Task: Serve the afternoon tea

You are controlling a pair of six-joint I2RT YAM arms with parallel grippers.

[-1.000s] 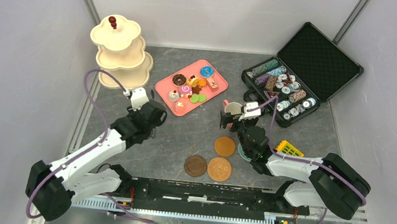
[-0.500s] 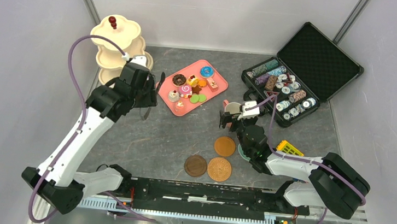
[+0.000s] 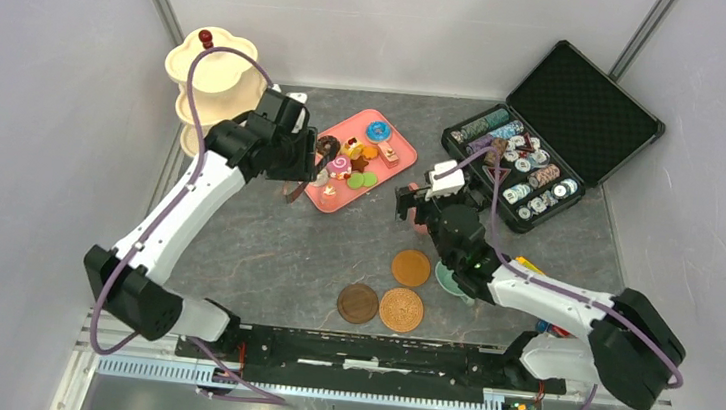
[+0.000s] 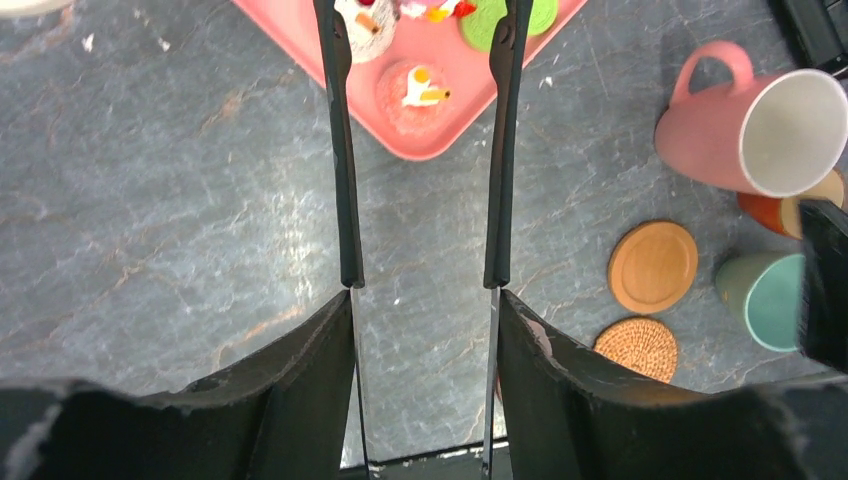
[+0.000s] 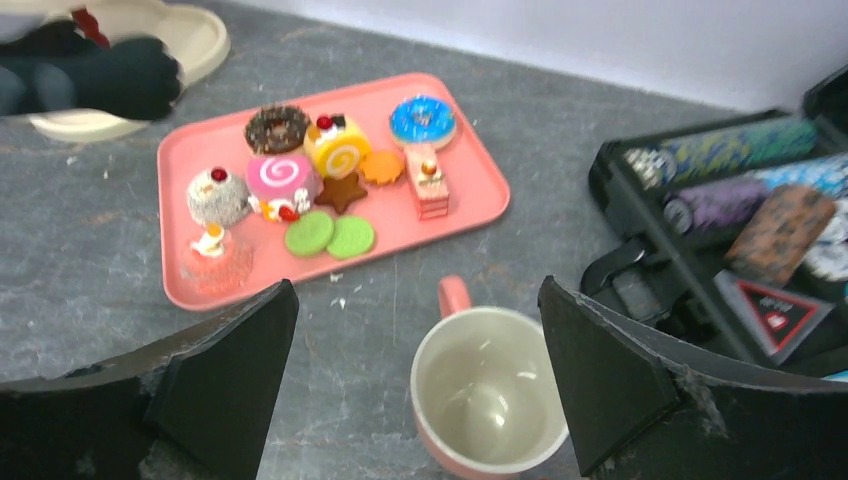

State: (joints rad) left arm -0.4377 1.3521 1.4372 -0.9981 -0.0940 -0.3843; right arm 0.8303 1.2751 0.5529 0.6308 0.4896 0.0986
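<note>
Black tongs (image 4: 340, 150) are held in my left gripper (image 4: 425, 300), which is shut on them. Their tips reach over the near corner of the pink tray (image 4: 300, 30), either side of a pink cupcake (image 4: 412, 92). From above, my left gripper (image 3: 293, 163) hangs at the left end of the tray (image 3: 400, 171) of toy pastries. My right gripper (image 5: 415, 285) is open just above the upright pink cup (image 5: 490, 400), which it does not touch. The cream tiered stand (image 3: 213, 75) is at the back left. Three round coasters (image 3: 410, 267) lie near the front.
A teal cup (image 4: 765, 295) and a brown cup (image 4: 790, 210) stand in front of the pink cup (image 4: 750, 130), close to my right arm. The open black case of poker chips (image 3: 546, 142) fills the back right. Grey walls close in both sides.
My left arm has swung away from the front left and stretched out to the tray, carrying the tongs. My right gripper has shifted slightly towards the back, still open over the pink cup.
</note>
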